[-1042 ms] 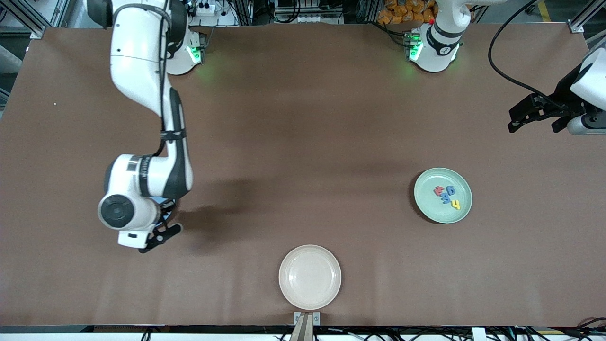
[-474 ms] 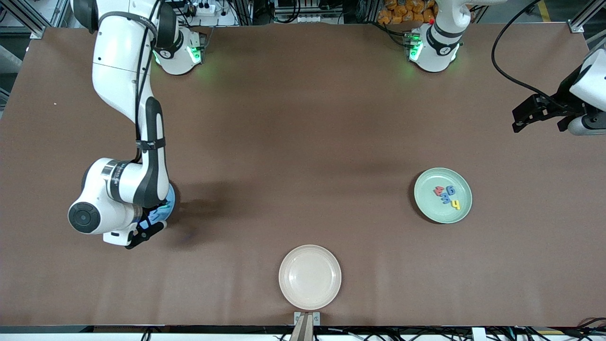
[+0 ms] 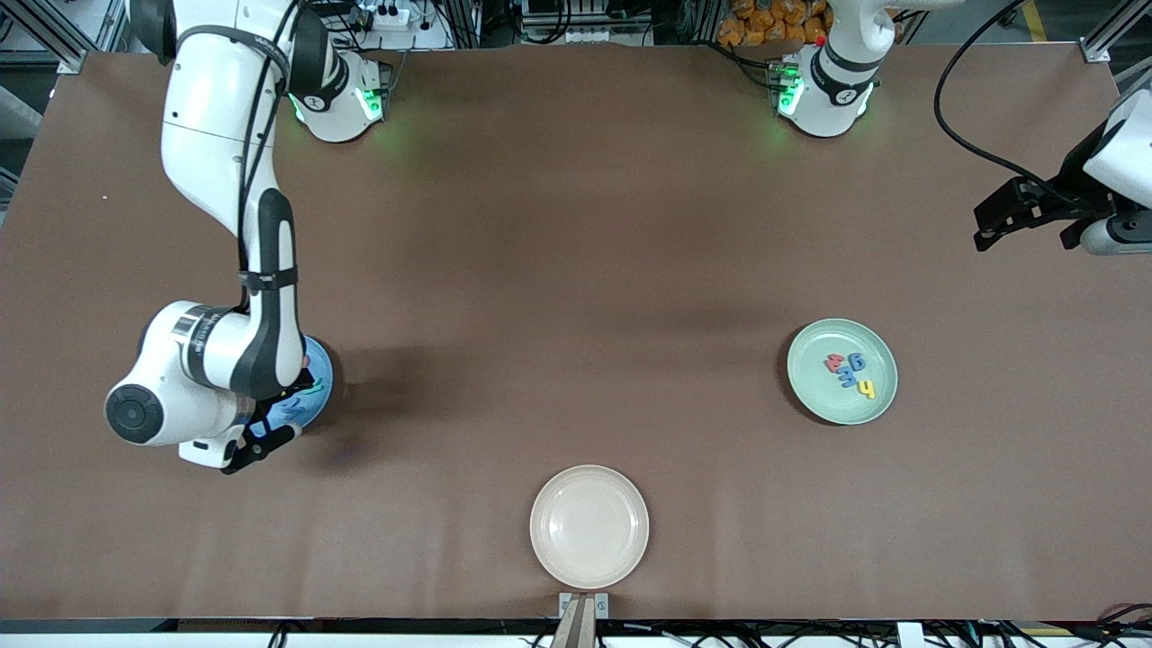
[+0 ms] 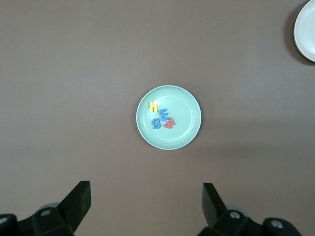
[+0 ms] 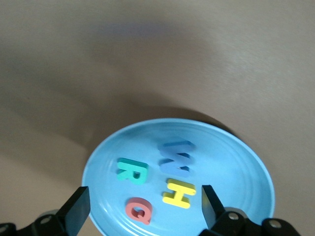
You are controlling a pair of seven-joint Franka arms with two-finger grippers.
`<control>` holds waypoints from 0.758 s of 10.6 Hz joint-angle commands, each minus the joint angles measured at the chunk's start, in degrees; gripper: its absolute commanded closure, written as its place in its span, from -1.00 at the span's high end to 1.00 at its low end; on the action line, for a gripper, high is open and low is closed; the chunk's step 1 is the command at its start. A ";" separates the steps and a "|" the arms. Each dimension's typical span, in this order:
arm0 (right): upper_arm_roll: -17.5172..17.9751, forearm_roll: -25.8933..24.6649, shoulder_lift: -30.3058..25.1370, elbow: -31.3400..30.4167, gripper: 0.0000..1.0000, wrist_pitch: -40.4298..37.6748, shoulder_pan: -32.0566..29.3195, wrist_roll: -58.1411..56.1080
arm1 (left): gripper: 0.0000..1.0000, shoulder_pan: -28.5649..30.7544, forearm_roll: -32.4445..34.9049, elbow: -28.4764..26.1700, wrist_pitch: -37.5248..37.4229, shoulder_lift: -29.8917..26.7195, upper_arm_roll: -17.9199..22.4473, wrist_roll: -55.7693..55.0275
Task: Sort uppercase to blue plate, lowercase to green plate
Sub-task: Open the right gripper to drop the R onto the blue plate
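The right gripper [image 5: 142, 209] hung low over the round sky-blue shallow plate [image 5: 236, 167], its two dark fingers [image 5: 76, 206] spread wide with nothing between them. On that plate, near the right arm's end of the table, lay the four foam capital letters: a blue M/W [image 5: 175, 158], a teal-green R [image 5: 132, 170], a yellow H [image 5: 179, 193] and a red Q [image 5: 138, 209]. The H sat just beside the blue letter, the Q close to the R, none of them stacked. In the front view the right arm's wrist covered most of the blue plate [image 3: 317, 389], leaving a good part of its right side showing.

The left gripper [image 4: 146, 206] waited high above the table at the left arm's end, its fingers released and empty. Its wrist camera looked down on the round pale mint-green shallow plate [image 4: 184, 98], which held the four foam small letters clustered together: a yellow y [image 4: 153, 106], a blue g [image 4: 156, 123], a blue m [image 4: 164, 116] and a red w [image 4: 170, 123].

A round cream-beige plate [image 3: 589, 526] sat bare, nearer to the front camera than both other plates and between them. The green plate [image 3: 841, 371] lay well apart from the blue one on the brown table [image 3: 576, 270].
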 commanded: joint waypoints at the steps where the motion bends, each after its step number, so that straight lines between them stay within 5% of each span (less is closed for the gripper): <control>1: 2.23 1.24 -2.90 -1.83 1.00 0.31 -2.05 -0.37 | 1.00 -0.63 0.48 0.46 -1.22 -0.54 0.17 -0.40; 3: 11.51 -4.25 -7.01 -1.83 1.00 1.27 -9.24 3.47 | 1.00 -0.46 0.48 0.46 -1.22 -0.54 0.17 -0.31; 5: 25.64 -17.76 -14.55 -6.10 1.00 5.47 -18.29 14.69 | 1.00 -0.46 0.57 0.55 -1.92 -0.63 0.09 -0.40; 8: 33.88 -23.10 -27.82 -21.38 1.00 10.76 -23.86 21.25 | 1.00 -0.46 0.48 1.96 -3.50 -0.54 0.26 -0.31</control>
